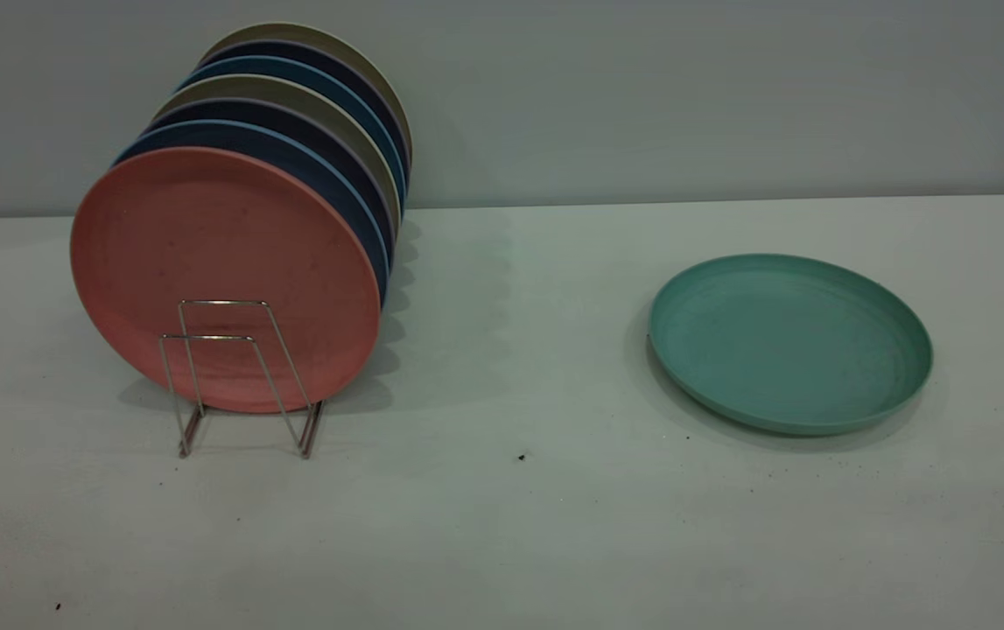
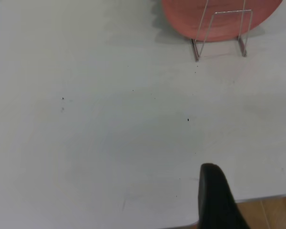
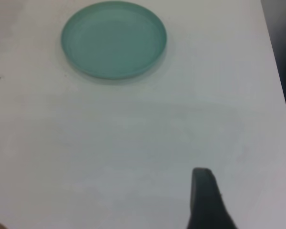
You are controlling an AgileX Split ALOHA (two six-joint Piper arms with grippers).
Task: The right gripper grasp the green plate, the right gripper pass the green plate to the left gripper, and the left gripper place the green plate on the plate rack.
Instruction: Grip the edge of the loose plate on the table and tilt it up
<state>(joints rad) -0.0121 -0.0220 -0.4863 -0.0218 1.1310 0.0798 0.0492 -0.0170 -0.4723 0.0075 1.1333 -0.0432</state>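
The green plate (image 1: 789, 337) lies flat on the white table at the right; it also shows in the right wrist view (image 3: 113, 38). The plate rack (image 1: 239, 367) stands at the left, its two front wire loops empty before a salmon-pink plate (image 1: 221, 254); rack (image 2: 226, 28) and pink plate (image 2: 219, 14) show in the left wrist view. Neither gripper shows in the exterior view. My left gripper (image 2: 252, 183) is open over the table's near edge, far from the rack. My right gripper (image 3: 248, 186) is open, well short of the green plate, with one finger (image 3: 203, 195) showing.
Behind the pink plate several upright plates (image 1: 309, 131), dark blue, lighter blue and olive, fill the rack. The table (image 1: 502, 525) ends at a grey wall behind. Its side edge (image 3: 276, 86) lies close to the green plate. Wooden floor (image 2: 271, 212) shows past the near edge.
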